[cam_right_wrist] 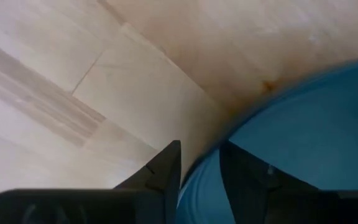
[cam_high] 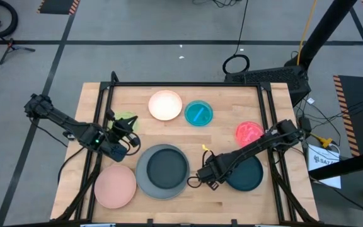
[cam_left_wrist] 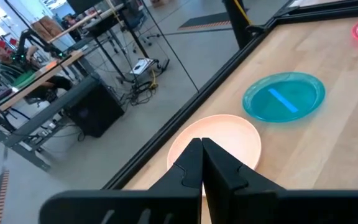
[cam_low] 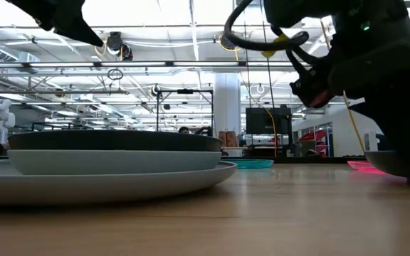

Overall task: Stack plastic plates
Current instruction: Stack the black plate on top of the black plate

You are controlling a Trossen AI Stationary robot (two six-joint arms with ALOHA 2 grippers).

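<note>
**Right claw set on teal plate rim; lift pending**

The landmark is the large grey round plastic plate (cam_high: 162, 171) on the wooden bench (cam_high: 232, 126), already carrying a light blue plate with a black plate (cam_high: 167, 168) nested on top.

The right claw (cam_high: 208, 174) sits just beside that stack, on the side nearest the dark teal round plastic plate (cam_high: 244, 174). The right wrist view shows one finger (cam_right_wrist: 166, 171) outside the teal rim and the other inside, a narrow gap between them: clamped on the rim, or very nearly so.

The left claw (cam_high: 130, 126) hovers on the stack's other side, fingers pressed together and holding nothing, over the lime green small dish (cam_high: 128, 120).

The salmon pink plate (cam_high: 115, 186) lies beside the stack; the cream plate (cam_high: 165, 105), cyan dish (cam_high: 198, 113) and pink-red dish (cam_high: 249, 132) lie beyond it.

Risks, in my judgement: an edge-only grip on smooth plastic may let the teal plate pivot or slip on lifting; a low carry could strike the stack's rim and shift it.
</note>
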